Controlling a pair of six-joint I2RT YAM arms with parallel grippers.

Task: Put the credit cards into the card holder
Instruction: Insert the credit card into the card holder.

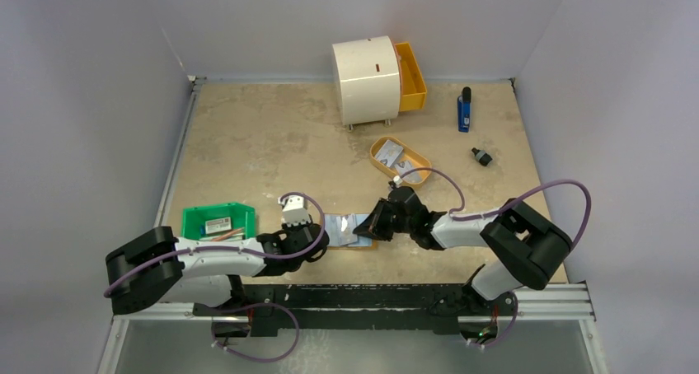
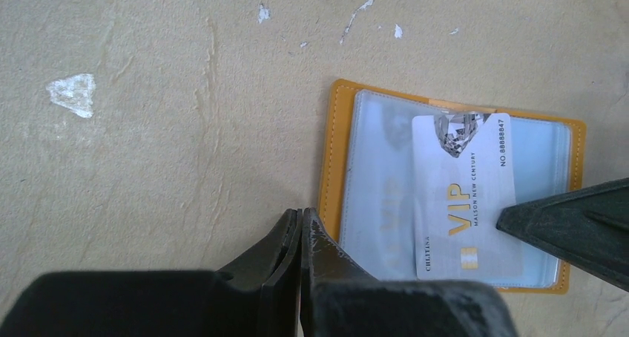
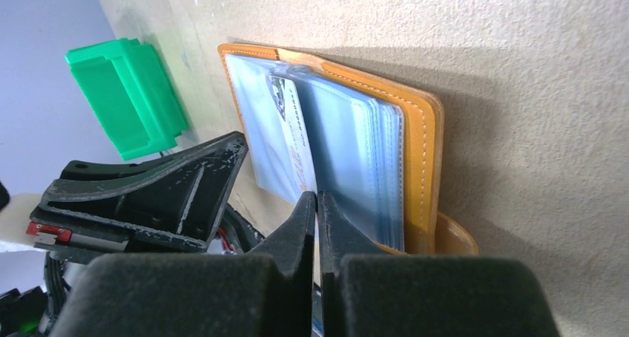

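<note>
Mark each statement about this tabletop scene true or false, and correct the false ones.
1. The card holder lies open on the table. True.
2. The left gripper holds its fingers wide apart. False: they are shut together.
3. A credit card printed VIP lies over the open card holder. True.
4. The green bin stands to the right of the card holder. False: it stands to the left, beside the left arm.

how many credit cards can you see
2. One card is held by the right tool on the open card holder; the second card lies in the yellow tray behind. More may hide inside the sleeves.
</note>
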